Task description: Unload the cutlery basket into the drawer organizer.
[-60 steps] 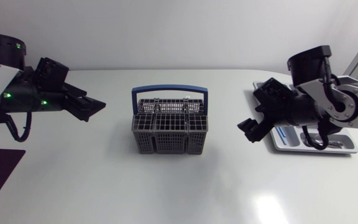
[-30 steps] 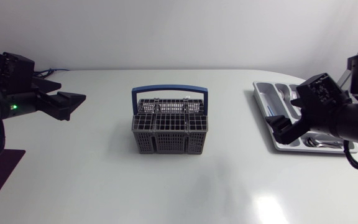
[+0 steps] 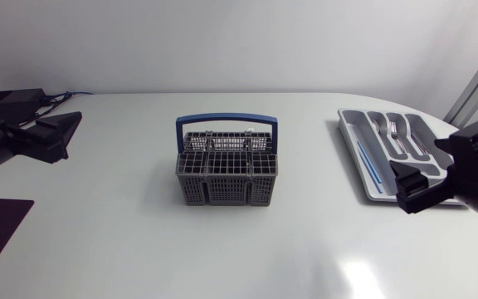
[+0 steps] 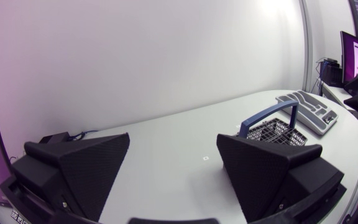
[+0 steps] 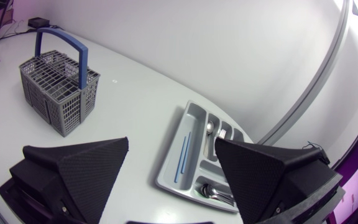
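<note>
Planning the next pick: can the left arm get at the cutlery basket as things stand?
Probably yes. The left gripper is open and points toward the cutlery basket, with nothing on the table between them.

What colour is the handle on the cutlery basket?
The handle is blue, on a grey basket; the head view shows it best.

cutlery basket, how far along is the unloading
Done, it seems: nothing sticks out of the cutlery basket, and the drawer organizer holds silver cutlery and blue sticks. In hand: nothing; the left gripper and right gripper are open and empty. Left: likely nothing, though the basket's depths are hidden.
</note>
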`<state>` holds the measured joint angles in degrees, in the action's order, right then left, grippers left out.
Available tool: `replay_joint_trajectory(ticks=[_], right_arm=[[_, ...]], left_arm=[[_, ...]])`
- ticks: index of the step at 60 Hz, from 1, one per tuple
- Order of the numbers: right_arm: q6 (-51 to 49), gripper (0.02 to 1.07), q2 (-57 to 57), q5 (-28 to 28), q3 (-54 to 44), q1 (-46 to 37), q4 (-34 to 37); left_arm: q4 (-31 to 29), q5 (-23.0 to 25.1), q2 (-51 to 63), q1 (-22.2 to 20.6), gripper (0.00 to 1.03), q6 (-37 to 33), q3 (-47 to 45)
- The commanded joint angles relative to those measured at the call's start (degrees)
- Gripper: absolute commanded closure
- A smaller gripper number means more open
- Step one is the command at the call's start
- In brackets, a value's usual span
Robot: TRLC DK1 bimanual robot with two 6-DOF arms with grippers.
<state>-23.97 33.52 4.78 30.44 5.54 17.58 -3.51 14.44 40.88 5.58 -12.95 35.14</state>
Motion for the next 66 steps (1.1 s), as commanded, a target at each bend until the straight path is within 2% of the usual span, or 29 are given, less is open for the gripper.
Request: replay_joint_trajectory(ticks=[1, 15, 29, 58, 66], right_arm=[[1.9, 0.07, -5.0, 1.5, -3.8, -1.4, -1.6], [7.1, 0.07, -11.7, 0.0, -10.1, -2.4, -5.4], [12.7, 0.07, -18.9, -1.6, -16.8, -3.4, -9.4], [23.8, 0.07, -33.3, -4.7, -30.2, -5.5, -17.4], [24.0, 0.07, -33.5, -4.8, -30.4, -5.5, -17.6]], left_arm=[[1.9, -0.4, -2.7, 1.0, 0.06, 3.2, -3.2], [4.4, -1.1, -7.8, 1.7, 0.05, 7.3, -7.5], [6.8, -3.7, -12.4, 0.8, 0.05, 7.9, -12.4], [5.2, -9.1, -26.7, -2.4, 0.05, 10.4, -23.8], [4.7, -10.6, -30.6, -3.3, 0.05, 11.1, -26.9]])
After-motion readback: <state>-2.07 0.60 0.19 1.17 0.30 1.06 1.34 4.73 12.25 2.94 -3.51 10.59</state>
